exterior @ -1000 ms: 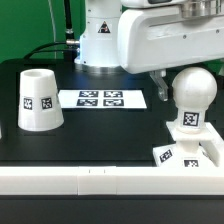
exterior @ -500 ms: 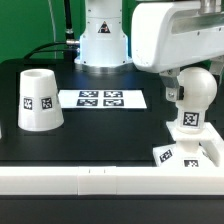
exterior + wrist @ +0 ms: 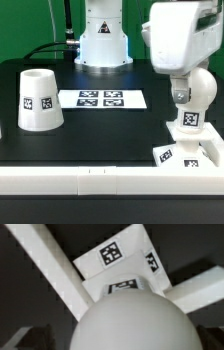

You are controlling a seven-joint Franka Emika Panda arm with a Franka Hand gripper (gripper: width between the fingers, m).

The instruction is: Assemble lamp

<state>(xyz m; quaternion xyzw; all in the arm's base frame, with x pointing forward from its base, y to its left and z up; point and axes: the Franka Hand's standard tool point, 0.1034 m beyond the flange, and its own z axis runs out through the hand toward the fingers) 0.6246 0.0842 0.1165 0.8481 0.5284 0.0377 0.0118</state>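
Your tool (image 3: 184,90) hangs right at the bulb (image 3: 201,92), which stands upright on the base (image 3: 192,154). It is open and does not grip. The shade (image 3: 36,98) stands well apart from the base. You're likely seating the bulb; next, fetch the shade.

The exterior view sits low at the near edge of the table (image 3: 100,135), just behind a white rail (image 3: 60,182). It faces almost level across the black top to the arm's pedestal (image 3: 103,40) at the far side, taking in the width from shade (image 3: 38,100) to bulb (image 3: 195,92). The wrist view looks steeply down from right above the bulb (image 3: 130,319), so near that it blurs and fills much of the picture. Both views share the bulb and the base (image 3: 195,152).
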